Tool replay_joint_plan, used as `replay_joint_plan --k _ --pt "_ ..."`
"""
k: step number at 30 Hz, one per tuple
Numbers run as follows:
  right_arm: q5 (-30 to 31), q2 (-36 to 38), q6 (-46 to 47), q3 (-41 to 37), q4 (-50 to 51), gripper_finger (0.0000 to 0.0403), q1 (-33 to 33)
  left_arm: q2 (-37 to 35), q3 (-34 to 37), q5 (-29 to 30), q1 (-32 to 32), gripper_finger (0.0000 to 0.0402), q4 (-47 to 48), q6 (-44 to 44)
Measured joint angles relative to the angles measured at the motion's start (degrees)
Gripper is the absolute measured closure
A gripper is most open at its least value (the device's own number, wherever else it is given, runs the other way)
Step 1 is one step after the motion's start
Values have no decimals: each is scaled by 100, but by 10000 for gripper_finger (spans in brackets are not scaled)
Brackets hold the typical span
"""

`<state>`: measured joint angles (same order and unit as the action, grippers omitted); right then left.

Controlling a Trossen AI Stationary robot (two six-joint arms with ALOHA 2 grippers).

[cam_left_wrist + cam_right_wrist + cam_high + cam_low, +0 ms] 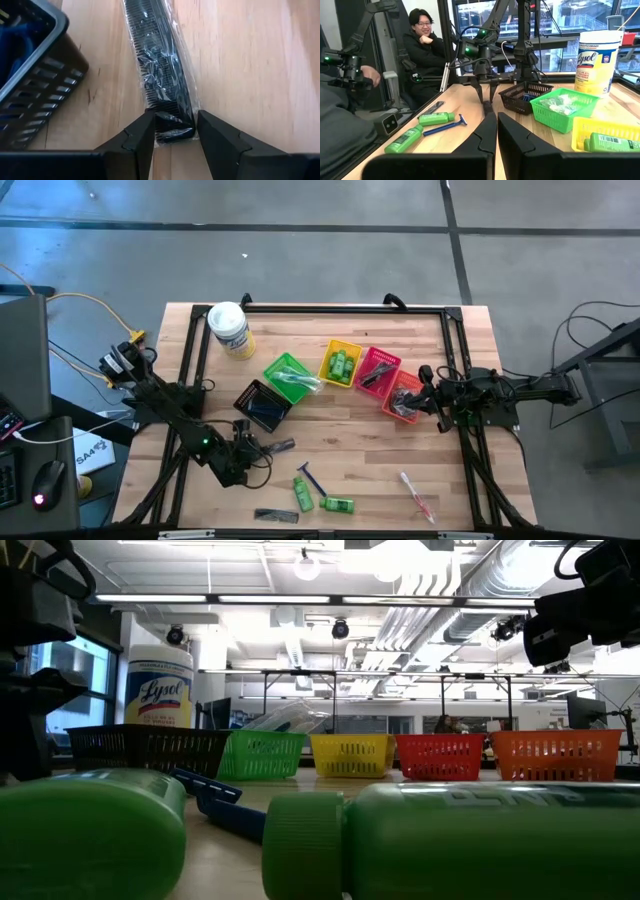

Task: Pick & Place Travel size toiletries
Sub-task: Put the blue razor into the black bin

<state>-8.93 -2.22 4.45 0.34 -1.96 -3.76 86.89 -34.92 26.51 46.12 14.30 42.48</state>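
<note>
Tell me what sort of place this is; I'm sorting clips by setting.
Probably a robotics lab or workshop: exposed ceiling ducts and strip lights overhead, a wooden table in a black frame carrying robot arms, and a seated person watching beside camera gear.

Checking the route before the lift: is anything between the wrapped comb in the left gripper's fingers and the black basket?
Nothing visible. The left gripper has its fingers either side of the wrapped comb, and the black basket sits right beside it, only bare wood between.
</note>
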Motion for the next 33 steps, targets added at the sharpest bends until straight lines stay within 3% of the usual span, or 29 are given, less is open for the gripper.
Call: replay_joint_plan --k 23,33 --pt "-1 0 2 0 -2 396 2 18 12 -70 -4 256 -231 -342" --pt "-4 0 2 0 0 396 0 36 -381 -249 3 256 -169 -850"
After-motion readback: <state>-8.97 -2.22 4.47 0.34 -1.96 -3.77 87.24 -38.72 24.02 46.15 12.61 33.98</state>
